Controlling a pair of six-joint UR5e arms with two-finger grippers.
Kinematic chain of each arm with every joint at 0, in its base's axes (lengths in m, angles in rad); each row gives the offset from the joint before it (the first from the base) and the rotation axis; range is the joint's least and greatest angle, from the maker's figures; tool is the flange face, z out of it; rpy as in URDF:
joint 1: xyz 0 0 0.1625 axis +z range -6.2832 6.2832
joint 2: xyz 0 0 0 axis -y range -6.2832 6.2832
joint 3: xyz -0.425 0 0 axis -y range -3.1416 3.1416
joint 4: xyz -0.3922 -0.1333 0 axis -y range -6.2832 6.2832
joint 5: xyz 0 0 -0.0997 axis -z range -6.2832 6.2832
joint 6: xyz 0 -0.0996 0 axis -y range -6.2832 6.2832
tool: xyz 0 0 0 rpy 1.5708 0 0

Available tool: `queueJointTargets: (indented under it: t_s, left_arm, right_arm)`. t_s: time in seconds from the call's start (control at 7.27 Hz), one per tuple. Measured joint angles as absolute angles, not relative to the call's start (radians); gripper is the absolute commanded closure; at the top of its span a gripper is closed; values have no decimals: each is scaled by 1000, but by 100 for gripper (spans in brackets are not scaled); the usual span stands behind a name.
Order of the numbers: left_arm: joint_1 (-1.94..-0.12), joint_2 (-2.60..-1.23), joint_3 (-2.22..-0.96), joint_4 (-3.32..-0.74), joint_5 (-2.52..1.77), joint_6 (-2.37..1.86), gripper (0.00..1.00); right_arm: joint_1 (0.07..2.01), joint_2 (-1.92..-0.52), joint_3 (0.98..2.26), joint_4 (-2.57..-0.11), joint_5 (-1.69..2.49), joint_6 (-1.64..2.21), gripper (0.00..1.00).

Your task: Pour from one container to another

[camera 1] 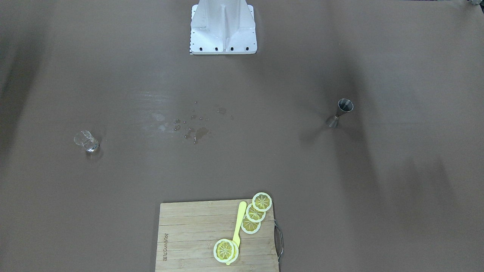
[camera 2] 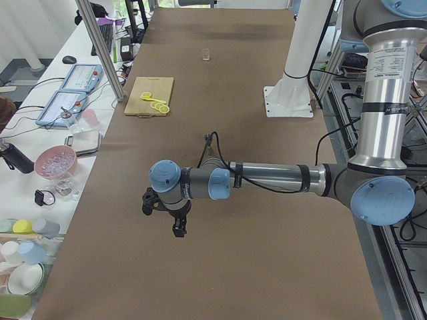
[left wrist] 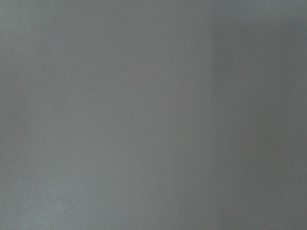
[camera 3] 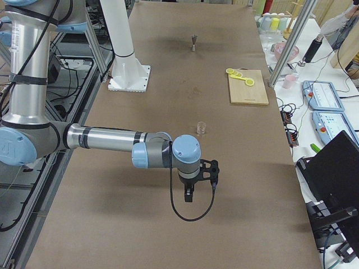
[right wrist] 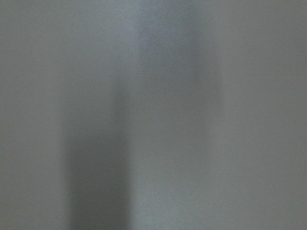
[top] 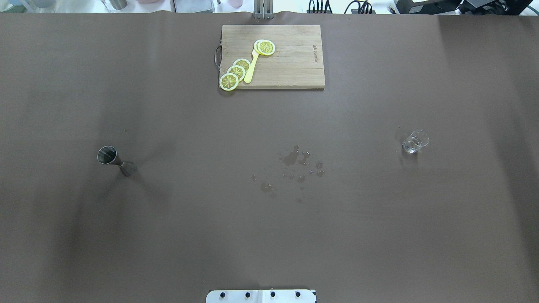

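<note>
The clear glass cup [top: 414, 142] stands upright on the brown table on my right side, also seen small in the front view [camera 1: 87, 141] and the right view [camera 3: 201, 128]. The steel hourglass jigger [top: 116, 160] stands upright on my left side [camera 1: 340, 112], far from the cup. My left gripper [camera 2: 179, 230] hangs above the table's left end, short of the jigger [camera 2: 209, 139]. My right gripper [camera 3: 188, 196] hangs near the right end, short of the cup. Both show only in the side views, so I cannot tell whether they are open or shut. The wrist views show only blurred table surface.
A wooden cutting board [top: 294, 63] with lemon slices [top: 236, 72] and a yellow knife [top: 251, 69] lies at the far middle edge. Water drops [top: 294, 162] spot the table's centre. The white robot base [camera 1: 223, 28] stands at the near edge. Bowls and devices fill a side bench [camera 2: 53, 160].
</note>
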State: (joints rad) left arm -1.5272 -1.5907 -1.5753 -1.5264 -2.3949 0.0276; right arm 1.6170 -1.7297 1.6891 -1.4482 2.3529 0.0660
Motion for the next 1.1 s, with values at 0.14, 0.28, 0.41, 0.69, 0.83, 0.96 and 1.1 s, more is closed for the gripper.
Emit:
queueJointTargets:
  t_s: [0.14, 0.28, 0.41, 0.69, 0.83, 0.96, 1.1]
  left_arm:
    - [-1527, -1591, -1575, -1526, -2395, 27, 1]
    - [-1528, -1591, -1575, -1525, -2395, 27, 1]
    - [-1528, -1591, -1575, -1525, -2395, 26, 1]
    - [-1528, -1591, -1573, -1523, -2395, 25, 1]
    - [-1528, -1591, -1573, -1522, -2394, 25, 1]
    - [-1528, -1591, -1574, -1520, -2394, 25, 1]
    - [-1528, -1590, -1574, -1518, -2394, 25, 1]
  right_arm:
    - [1617, -1731, 1688, -1446, 2352, 63, 0]
    - [1617, -1728, 1688, -1445, 2351, 62, 0]
    - [1617, -1725, 1687, -1440, 2352, 58, 0]
    - [1617, -1729, 1668, -1372, 2353, 30, 0]
    - [1617, -1736, 1657, -1317, 2355, 22, 0]
    - [1617, -1742, 1651, -1267, 2361, 19, 0]
    - [1616, -1744, 1639, -1227, 2397, 18, 0]
